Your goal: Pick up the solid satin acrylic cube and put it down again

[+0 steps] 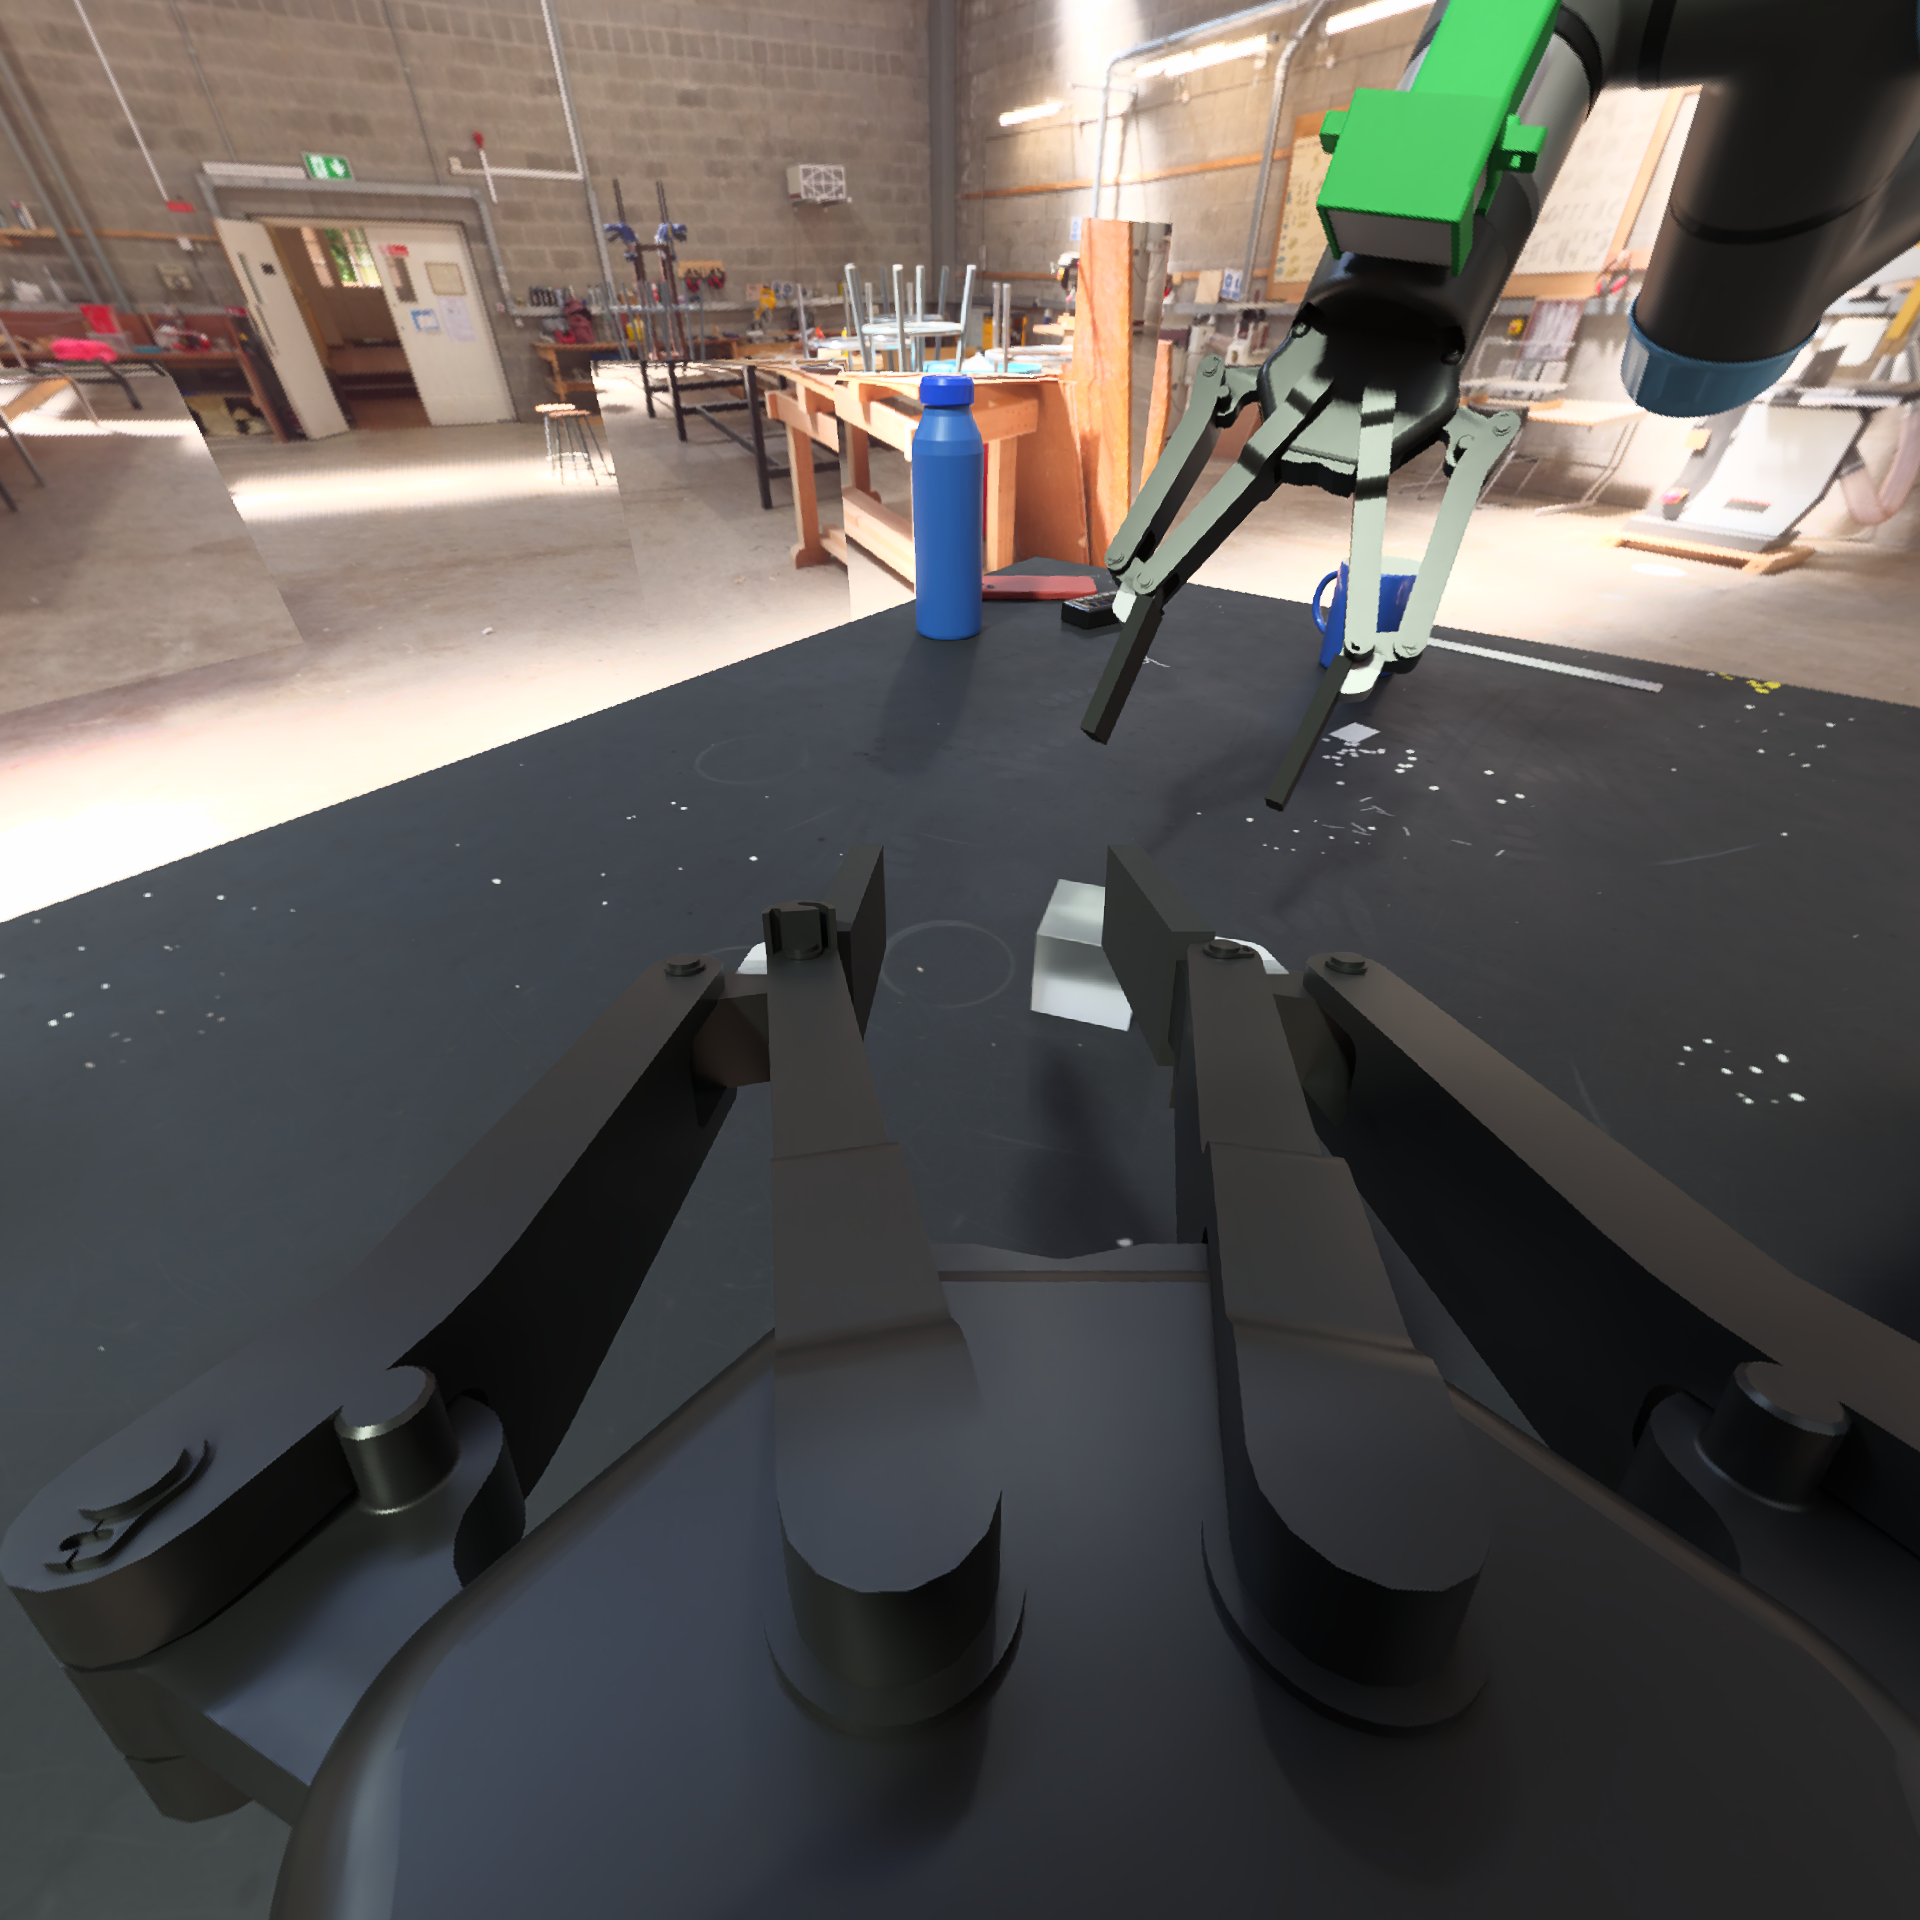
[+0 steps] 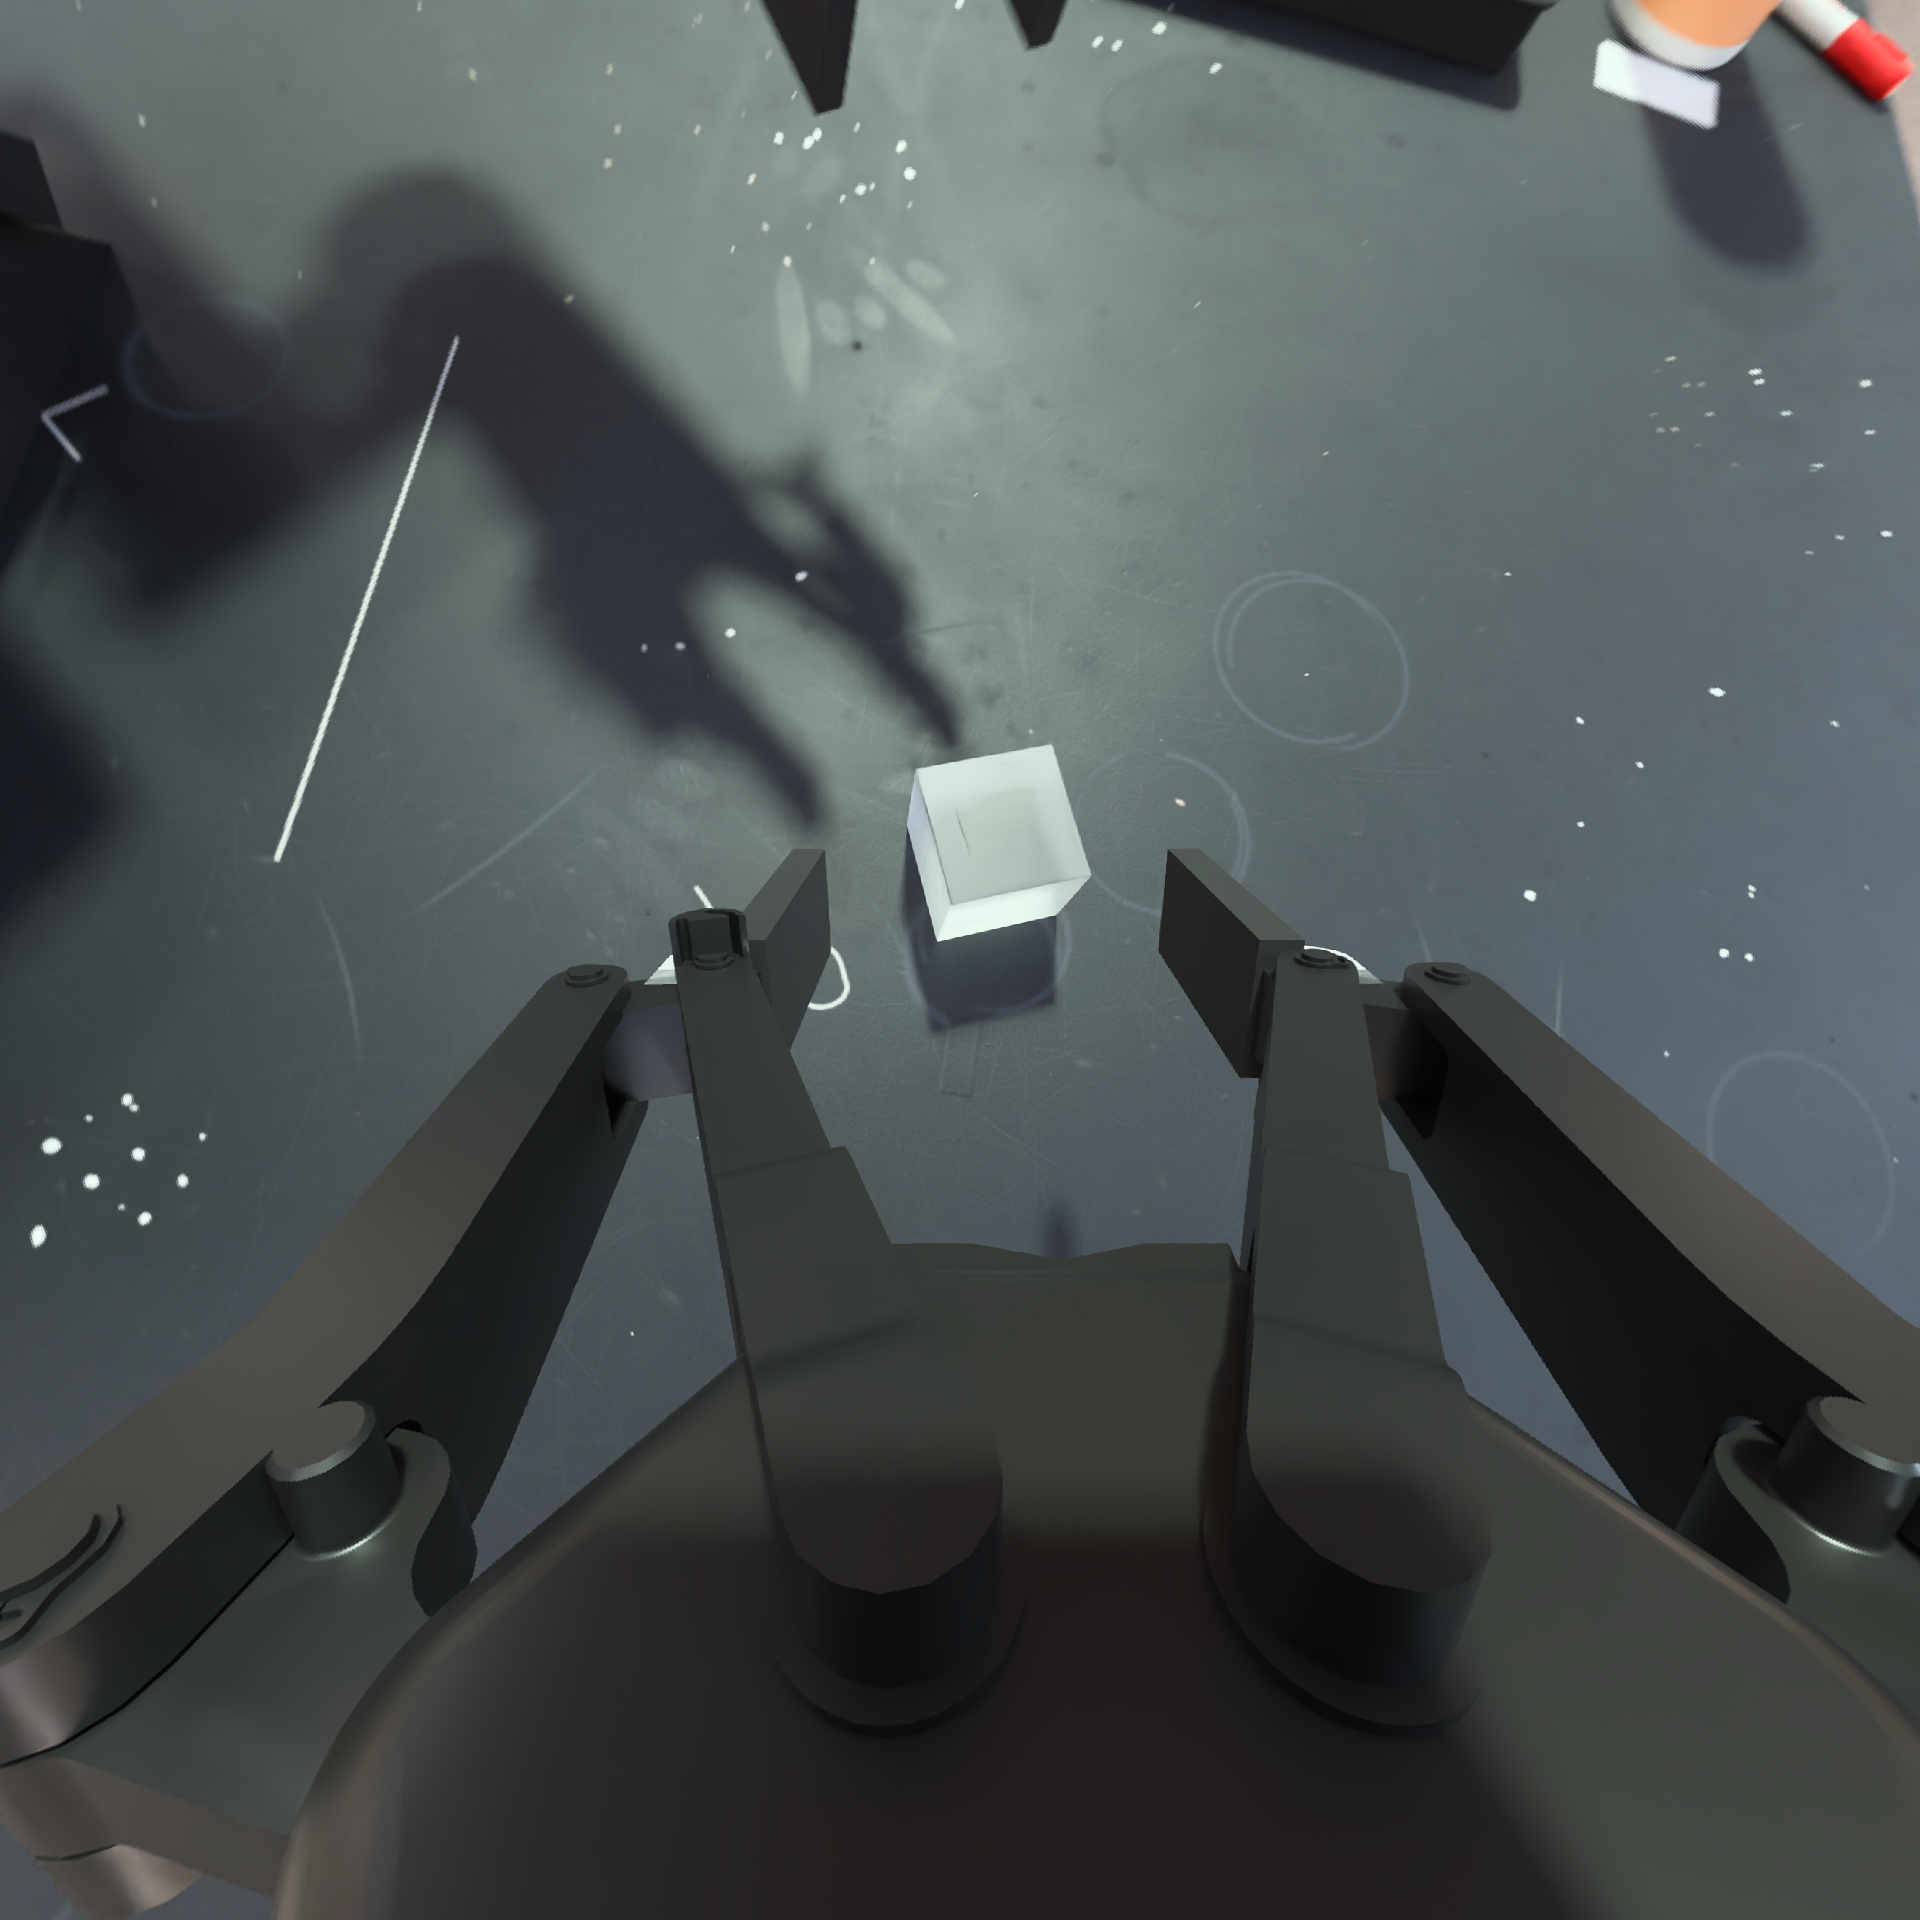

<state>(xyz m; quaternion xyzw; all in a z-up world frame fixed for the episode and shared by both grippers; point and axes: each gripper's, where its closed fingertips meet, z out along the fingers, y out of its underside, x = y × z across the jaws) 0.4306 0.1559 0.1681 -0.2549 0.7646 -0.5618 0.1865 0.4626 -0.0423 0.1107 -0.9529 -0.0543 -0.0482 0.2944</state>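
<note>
The clear, frosted acrylic cube [image 2: 992, 842] sits on the dark table [image 2: 1455, 520]. In the right wrist view my right gripper [image 2: 997, 914] is open above the cube, which shows between its two fingers. In the left wrist view the cube [image 1: 1075, 961] lies just beyond my open, empty left gripper [image 1: 997, 925], partly hidden by its right-hand finger. The right gripper [image 1: 1190, 764] hangs open over the table [image 1: 520, 1039] behind the cube. The tips of the left gripper's fingers [image 2: 826, 62] show at the top edge of the right wrist view, apart from the cube.
A blue bottle [image 1: 948, 509], a blue mug [image 1: 1351, 613], a red flat object [image 1: 1039, 587] and a small black object [image 1: 1091, 608] stand at the table's far edge. A red marker [image 2: 1860, 47], an orange cup [image 2: 1683, 21] and a white slip [image 2: 1652, 83] lie at the top right.
</note>
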